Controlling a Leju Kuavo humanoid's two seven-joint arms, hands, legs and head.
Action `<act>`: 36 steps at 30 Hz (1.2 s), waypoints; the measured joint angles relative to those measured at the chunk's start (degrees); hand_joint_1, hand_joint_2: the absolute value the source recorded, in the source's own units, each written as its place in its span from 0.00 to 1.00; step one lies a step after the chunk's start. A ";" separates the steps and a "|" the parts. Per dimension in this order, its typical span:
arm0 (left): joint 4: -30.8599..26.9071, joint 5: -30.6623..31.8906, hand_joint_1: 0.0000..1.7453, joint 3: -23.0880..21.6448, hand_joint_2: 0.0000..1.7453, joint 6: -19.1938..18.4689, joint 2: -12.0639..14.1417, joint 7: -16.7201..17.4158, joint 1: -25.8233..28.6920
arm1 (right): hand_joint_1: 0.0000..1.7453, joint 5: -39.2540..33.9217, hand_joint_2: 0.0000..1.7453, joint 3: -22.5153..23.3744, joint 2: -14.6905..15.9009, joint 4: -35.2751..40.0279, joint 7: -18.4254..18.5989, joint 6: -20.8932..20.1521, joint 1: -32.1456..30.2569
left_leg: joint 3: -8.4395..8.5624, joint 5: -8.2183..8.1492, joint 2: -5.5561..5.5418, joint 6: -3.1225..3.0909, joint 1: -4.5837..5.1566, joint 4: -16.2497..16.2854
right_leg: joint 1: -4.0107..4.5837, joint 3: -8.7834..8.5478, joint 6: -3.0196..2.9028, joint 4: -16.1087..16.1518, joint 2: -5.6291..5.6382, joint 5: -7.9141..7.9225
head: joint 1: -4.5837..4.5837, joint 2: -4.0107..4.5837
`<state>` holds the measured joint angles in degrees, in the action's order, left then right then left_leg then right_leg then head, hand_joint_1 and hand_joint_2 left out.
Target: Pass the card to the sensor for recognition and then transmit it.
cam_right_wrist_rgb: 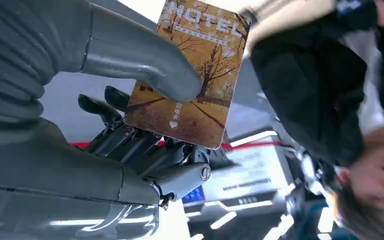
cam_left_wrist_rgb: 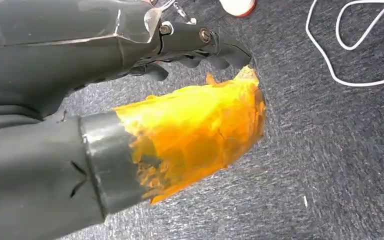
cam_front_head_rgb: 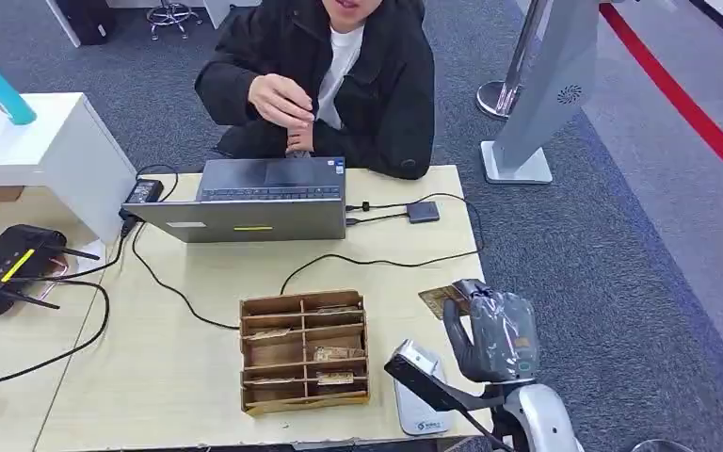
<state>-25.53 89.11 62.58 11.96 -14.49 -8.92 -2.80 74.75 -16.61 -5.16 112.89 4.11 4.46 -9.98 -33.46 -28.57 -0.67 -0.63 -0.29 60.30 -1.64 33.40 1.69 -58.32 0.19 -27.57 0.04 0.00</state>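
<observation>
Right hand (cam_right_wrist_rgb: pixel 145 130) pinches the hotel card (cam_right_wrist_rgb: pixel 190 75) between thumb and fingers, face outward, probably for the sensor (cam_front_head_rgb: pixel 421 391).

Your right hand (cam_front_head_rgb: pixel 491 331) hides part of the card (cam_front_head_rgb: pixel 441 298); in the right wrist view its thumb (cam_right_wrist_rgb: pixel 145 65) covers part of the print.

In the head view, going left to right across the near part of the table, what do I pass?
Black router → wooden divided box → card sensor → right hand holding the hotel card.
</observation>
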 joint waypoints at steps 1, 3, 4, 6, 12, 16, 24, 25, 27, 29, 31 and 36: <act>0.00 0.00 0.00 0.00 0.00 0.02 -0.02 0.00 0.00 | 1.00 0.35 1.00 0.00 -0.18 0.37 -0.44 0.13 0.35 | 0.00 0.00 0.00 0.00 0.00 0.00 | 0.00 0.00 0.00 0.00 -0.01 0.00 | 0.00 0.00; 0.00 0.00 0.00 -0.02 0.00 0.04 -0.02 0.00 0.03 | 1.00 1.07 1.00 -0.07 -0.52 1.22 -1.57 1.18 1.04 | 0.00 0.01 -0.02 0.00 0.00 0.00 | 0.00 0.00 0.00 0.00 -0.02 0.00 | 0.02 0.00; 0.00 0.00 0.00 -0.02 0.00 0.07 -0.02 0.00 0.02 | 1.00 1.33 1.00 -0.09 -0.63 1.51 -1.99 1.73 1.19 | 0.00 0.01 -0.01 0.00 -0.01 0.00 | 0.00 0.00 0.00 0.00 -0.02 0.00 | 0.00 0.00; 0.00 0.00 0.00 -0.22 0.00 0.13 -0.02 0.04 -0.01 | 1.00 2.21 1.00 -0.44 -0.85 2.20 -3.21 4.02 1.64 | 0.00 0.00 -0.01 0.00 0.00 0.00 | 0.00 0.00 0.00 -0.01 -0.01 0.00 | 0.00 0.00; 0.00 0.00 0.00 -0.61 0.00 0.13 -0.02 0.42 -0.05 | 1.00 2.62 1.00 -1.40 -1.27 3.19 -3.67 4.79 2.38 | -0.01 0.00 -0.01 0.00 0.00 0.00 | 0.00 -0.01 0.00 0.00 -0.01 0.00 | 0.02 0.00; 0.00 0.00 0.00 -0.81 0.00 0.13 -0.02 0.44 -0.06 | 1.00 2.69 1.00 -1.51 -1.35 3.36 -3.71 4.85 2.58 | -0.01 0.00 -0.01 0.00 0.00 0.00 | 0.00 0.00 0.00 0.00 -0.01 0.00 | 0.02 0.00; 0.00 0.00 0.00 -2.80 0.00 0.13 0.00 1.05 -0.38 | 1.00 4.79 1.00 -4.00 -1.38 3.30 -4.50 5.66 5.80 | -0.01 0.02 -0.01 -0.02 -0.01 0.00 | 0.00 0.00 -0.01 -0.01 -0.02 0.01 | 0.02 0.00; 0.00 0.00 0.00 -3.10 0.00 0.13 0.02 1.11 -0.45 | 1.00 5.14 1.00 -4.64 -1.38 3.12 -4.28 5.46 6.72 | 0.00 0.03 0.00 -0.01 -0.01 0.00 | 0.00 0.00 -0.02 -0.02 0.01 0.02 | 0.00 0.00; 0.00 0.00 0.00 -3.89 0.00 0.15 0.04 1.38 -0.65 | 1.00 5.33 1.00 -5.88 -1.38 2.62 -3.76 4.68 8.59 | 0.01 0.03 0.01 -0.01 -0.01 0.00 | 0.00 0.00 -0.03 -0.03 0.01 0.04 | 0.00 0.00; 0.02 0.00 0.00 -4.63 0.00 0.15 0.09 1.64 -0.78 | 1.00 5.44 1.00 -7.04 -1.38 1.90 -3.36 4.28 10.21 | 0.00 0.04 -0.01 -0.01 -0.01 0.00 | 0.00 -0.01 -0.03 -0.03 -0.01 0.04 | 0.02 0.00; 0.02 0.00 0.00 -5.47 0.00 0.15 0.20 1.86 -0.81 | 1.00 5.24 1.00 -7.98 -1.38 0.98 -2.66 3.78 11.92 | 0.00 0.06 0.01 0.03 -0.01 0.00 | 0.00 0.00 -0.04 -0.03 0.01 0.05 | -0.02 0.00; 0.26 0.00 0.00 -6.65 0.00 0.15 0.33 2.05 -1.35 | 1.00 5.24 1.00 -9.51 -1.42 -0.68 -2.12 3.10 14.42 | -0.01 0.06 -0.02 0.03 -0.01 0.00 | 0.00 0.00 -0.04 -0.03 -0.01 0.05 | 0.02 0.00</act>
<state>-25.27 89.11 55.93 12.11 -14.16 -6.86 -4.14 80.00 -26.12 -6.58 112.21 1.99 7.56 4.44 -33.47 -28.50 -0.69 -0.60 -0.29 60.30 -1.64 33.39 1.65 -58.35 0.18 -27.53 0.07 0.00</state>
